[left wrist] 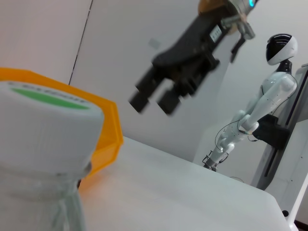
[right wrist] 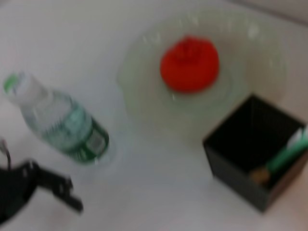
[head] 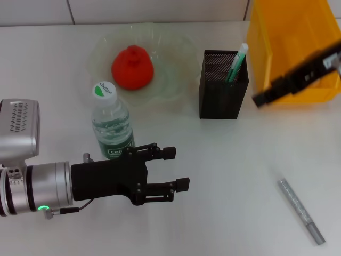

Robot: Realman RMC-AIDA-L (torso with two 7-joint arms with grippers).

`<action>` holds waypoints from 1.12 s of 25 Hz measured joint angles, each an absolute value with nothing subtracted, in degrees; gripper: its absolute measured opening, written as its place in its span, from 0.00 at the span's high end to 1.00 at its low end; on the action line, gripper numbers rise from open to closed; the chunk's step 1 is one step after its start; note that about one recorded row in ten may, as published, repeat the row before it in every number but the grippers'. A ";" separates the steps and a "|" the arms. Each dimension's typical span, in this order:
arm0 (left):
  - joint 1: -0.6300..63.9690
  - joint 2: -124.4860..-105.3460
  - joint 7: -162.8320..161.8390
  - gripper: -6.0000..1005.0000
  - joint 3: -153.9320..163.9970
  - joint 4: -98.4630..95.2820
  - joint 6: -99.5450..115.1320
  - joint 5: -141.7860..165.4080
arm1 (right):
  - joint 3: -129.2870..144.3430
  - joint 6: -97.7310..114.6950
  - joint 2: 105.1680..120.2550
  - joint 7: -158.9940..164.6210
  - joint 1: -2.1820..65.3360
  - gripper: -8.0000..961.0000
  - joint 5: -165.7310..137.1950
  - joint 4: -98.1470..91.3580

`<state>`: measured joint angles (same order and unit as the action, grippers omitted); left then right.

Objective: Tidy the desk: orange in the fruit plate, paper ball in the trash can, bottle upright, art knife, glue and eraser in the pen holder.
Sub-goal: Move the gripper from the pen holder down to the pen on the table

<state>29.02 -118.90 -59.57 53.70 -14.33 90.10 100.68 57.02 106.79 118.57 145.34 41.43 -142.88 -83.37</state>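
Observation:
The orange [head: 133, 66] lies in the clear fruit plate [head: 176, 88]. The bottle [head: 111, 120] stands upright with its white-green cap [left wrist: 43, 125] close to the left wrist camera. My left gripper [head: 176, 168] is open and empty just in front of the bottle's base. A green-white glue stick [head: 237, 63] leans in the black mesh pen holder [head: 224, 101]. The grey art knife [head: 301, 210] lies on the table at the front right. My right gripper [head: 262, 97] hovers, blurred, between the pen holder and the yellow trash can [head: 298, 80]. The paper ball is partly in view in the trash can; the eraser is out of view.
The white table runs back to a wall. In the left wrist view a white humanoid robot [left wrist: 260, 115] stands far off beyond the table's edge. The right wrist view takes in the bottle [right wrist: 62, 125], orange [right wrist: 189, 65] and pen holder [right wrist: 250, 159].

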 joint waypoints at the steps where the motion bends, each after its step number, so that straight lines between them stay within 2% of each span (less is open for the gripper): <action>1: 29.02 -118.91 -59.56 0.20 53.70 -14.33 90.10 100.64 | 59.16 108.07 119.02 146.83 40.79 0.32 -144.60 -84.84; 13: 28.92 -119.01 -59.43 0.20 53.70 -14.38 90.16 100.43 | 74.88 109.11 119.39 158.43 31.79 0.32 -149.77 -88.08; 28: 29.25 -118.91 -59.41 0.20 53.70 -14.76 89.64 100.44 | 79.03 102.62 119.40 157.70 29.70 0.33 -152.58 -79.89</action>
<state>29.25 -118.91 -59.41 53.70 -14.76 89.64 100.44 79.03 102.62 119.40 157.70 29.70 -152.58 -79.89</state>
